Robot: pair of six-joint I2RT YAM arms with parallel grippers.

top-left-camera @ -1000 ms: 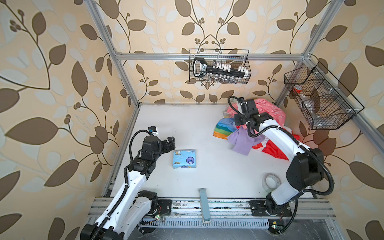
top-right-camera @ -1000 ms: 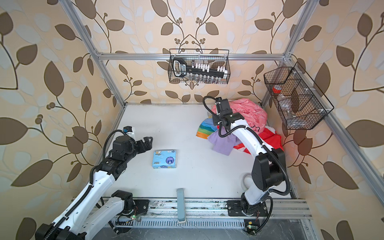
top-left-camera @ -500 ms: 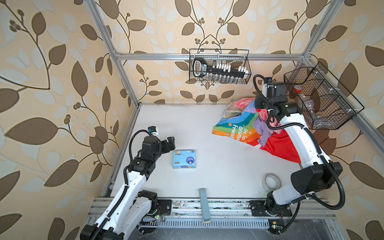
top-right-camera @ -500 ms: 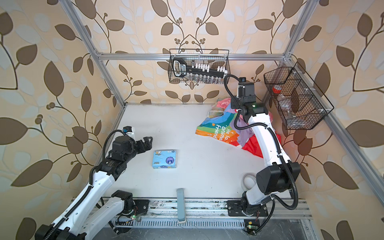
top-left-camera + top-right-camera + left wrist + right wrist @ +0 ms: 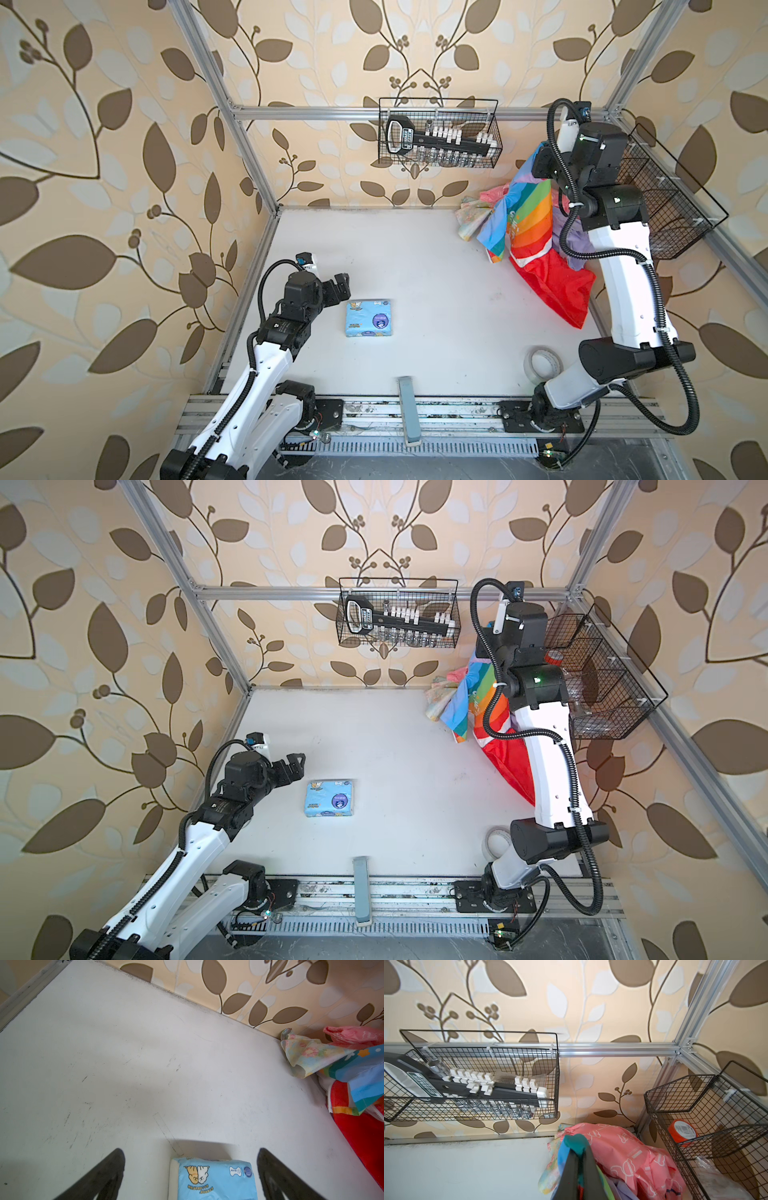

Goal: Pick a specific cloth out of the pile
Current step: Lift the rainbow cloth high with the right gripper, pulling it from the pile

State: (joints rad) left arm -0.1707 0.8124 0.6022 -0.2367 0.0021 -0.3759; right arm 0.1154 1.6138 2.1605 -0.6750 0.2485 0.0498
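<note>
Cloth (image 5: 536, 220): rainbow stripes, bright red, white.
Pile (image 5: 623, 1147): pink with white outline print, lilac, pastel floral.
Packet (image 5: 369, 318): light blue, cartoon print.
Wallpaper (image 5: 124, 124): beige, brown leaves.

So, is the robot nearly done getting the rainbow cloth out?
Nearly. Done: the right gripper is shut on the cloth and holds its rainbow end high above the pile. In hand: the cloth hangs down, its red end on the table beside the pile. Left: getting the red end fully clear and setting the cloth down apart. The left gripper is open, idle.
</note>
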